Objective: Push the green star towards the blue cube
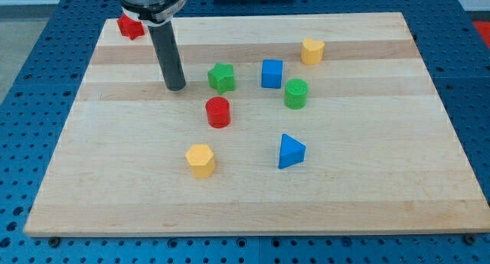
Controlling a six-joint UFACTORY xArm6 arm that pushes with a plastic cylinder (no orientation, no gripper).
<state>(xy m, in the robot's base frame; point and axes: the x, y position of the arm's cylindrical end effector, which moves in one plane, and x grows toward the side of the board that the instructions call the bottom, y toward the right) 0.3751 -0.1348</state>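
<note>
Camera view: on the wooden bench (367, 180), my tip (176, 88), a bare rod without fingers to spread or close, stands just left of the green star (222, 77), itself near the blue cube (272, 73) to its right.

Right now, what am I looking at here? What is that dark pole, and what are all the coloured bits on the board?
One camera looks down at a wooden board. The dark pole is my arm's tool, a plain rod; it holds nothing and only pushes. My tip rests on the board, at the view's left of the green star, with a small gap. Right of the star sits the blue cube, then a green cylinder. Also there: a red cylinder, a blue triangular block, two yellow blocks, and a red star.
</note>
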